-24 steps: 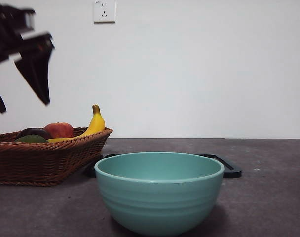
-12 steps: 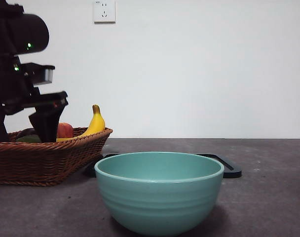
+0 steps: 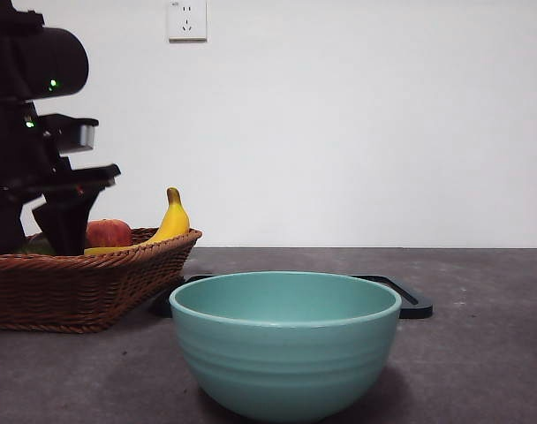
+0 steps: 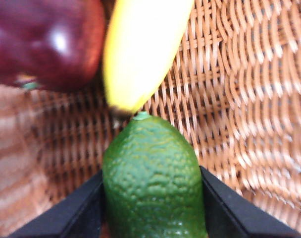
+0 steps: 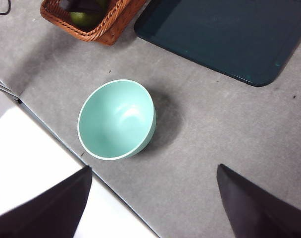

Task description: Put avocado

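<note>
Jaws of the left gripper (image 4: pixel 153 208) flanking the avocado (image 4: pixel 153 178), touching both sides, inside the basket (image 4: pixel 249 99)

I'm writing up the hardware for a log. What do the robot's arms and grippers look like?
Both grippers have two flat, matte black jaws with angular, wedge-like shapes: the left gripper and the right gripper. In the front view the working arm is a bulky black assembly with a rounded housing, small green indicator lights and a pale grey block on its side. No printed markings are visible.

Green avocado (image 4: pixel 153 181) between both black fingers (image 4: pixel 78 210), banana (image 4: pixel 140 47) tip touching it, wicker basket (image 4: pixel 249 109) beneath
</note>
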Tool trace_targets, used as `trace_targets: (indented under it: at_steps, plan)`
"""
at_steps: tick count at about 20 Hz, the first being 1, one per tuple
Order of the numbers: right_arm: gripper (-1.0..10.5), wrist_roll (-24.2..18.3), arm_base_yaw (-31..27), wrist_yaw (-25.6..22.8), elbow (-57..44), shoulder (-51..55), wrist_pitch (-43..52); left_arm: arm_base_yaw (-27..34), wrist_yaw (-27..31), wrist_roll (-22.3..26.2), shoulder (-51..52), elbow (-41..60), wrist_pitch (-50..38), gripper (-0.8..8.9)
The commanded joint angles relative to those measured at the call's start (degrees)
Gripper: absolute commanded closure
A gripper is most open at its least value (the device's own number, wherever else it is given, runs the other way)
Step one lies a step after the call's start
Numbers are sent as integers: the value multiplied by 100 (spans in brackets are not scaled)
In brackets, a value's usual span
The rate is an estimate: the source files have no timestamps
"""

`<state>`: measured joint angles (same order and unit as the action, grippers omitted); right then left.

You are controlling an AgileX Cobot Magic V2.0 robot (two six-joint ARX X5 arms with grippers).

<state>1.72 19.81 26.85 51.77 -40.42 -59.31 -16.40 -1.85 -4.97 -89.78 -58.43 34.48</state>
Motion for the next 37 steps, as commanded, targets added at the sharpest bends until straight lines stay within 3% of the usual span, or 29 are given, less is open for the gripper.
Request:
trace_targets:
  at_steps: [1, 6, 8, 10, 15, 20, 26, 32, 37]
  plan:
    - [542, -22, 26, 9, 85, -31, 57, -70, -46, 59, 422, -109, -33, 610]
    - [542, -22, 26, 9, 85, -31, 57, -372, -798, -44, 1648, -109, 389, 609]
    - [542, -22, 26, 9, 85, -31, 59, -734, -1204, -55, 2033, -109, 588, 609]
    - [542, -20, 26, 2, 85, -33, 59, -1268, -1233, -111, 2247, -109, 623, 609]
    - [542, -20, 26, -31, 85, -33, 59, -2601, -1213, -214, 2031, -109, 271, 609]
    - [542, -20, 26, -31, 85, -33, 57, -3379, -1001, -210, 1067, -109, -105, 609]
    - [542, -20, 26, -31, 85, -33, 57, -3786, -793, -170, -28, -109, -651, 609]
    - [542, -20, 26, -31, 85, -33, 57, -3923, -540, -142, -492, -109, -734, 594]
    - [542, -22, 26, -31, 85, -33, 57, -3923, -540, -144, -501, -109, -743, 476]
